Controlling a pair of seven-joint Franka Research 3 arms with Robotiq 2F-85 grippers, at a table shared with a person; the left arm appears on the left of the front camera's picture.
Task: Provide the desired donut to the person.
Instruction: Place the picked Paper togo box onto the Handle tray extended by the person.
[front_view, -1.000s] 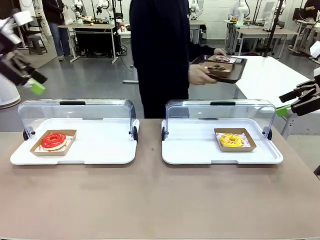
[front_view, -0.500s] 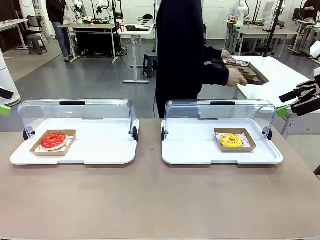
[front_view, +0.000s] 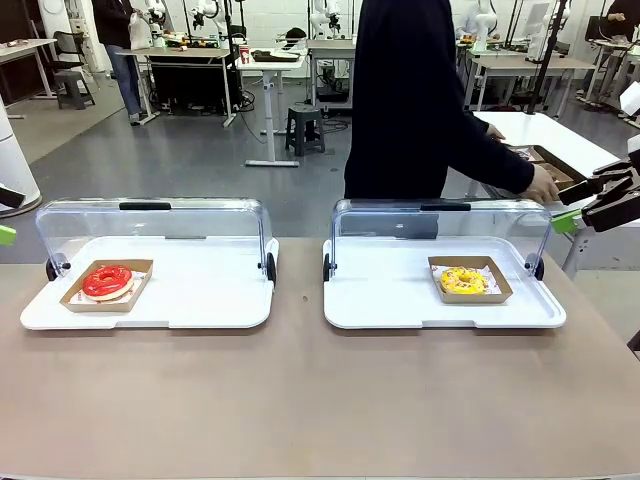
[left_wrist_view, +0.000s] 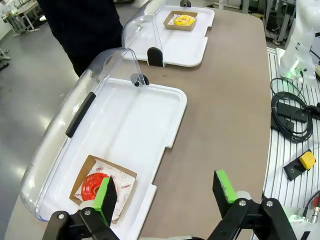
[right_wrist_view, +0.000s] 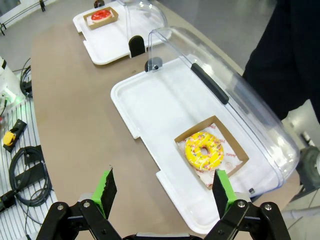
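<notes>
On the brown worktop (front_view: 320, 400), at about 9 o'clock, a white plastic tray (front_view: 200, 290) with a clear hinged lid standing open (front_view: 150, 225) is seen. In its left part a red glazed donut (front_view: 106, 281) is lying in a small brown cardboard box (front_view: 138, 287). In the left wrist view the left gripper (left_wrist_view: 167, 192) is held above this tray's near edge, its jaws released and nothing between them; the red donut is seen just beside the left green pad (left_wrist_view: 106, 198).

At about 3 o'clock a second white tray (front_view: 400, 300) with an open clear lid (front_view: 440, 230) is placed, and a yellow sprinkled donut (front_view: 463, 280) is resting in its brown cardboard box (front_view: 497, 279). The right gripper (right_wrist_view: 165, 192) is held above this tray, jaws released and empty.

At 12 o'clock the person in a black sweatshirt (front_view: 420, 100) is standing behind the right tray, one hand (front_view: 546, 184) reaching toward 2 o'clock to a dark tray (front_view: 556, 165) on a white table.
</notes>
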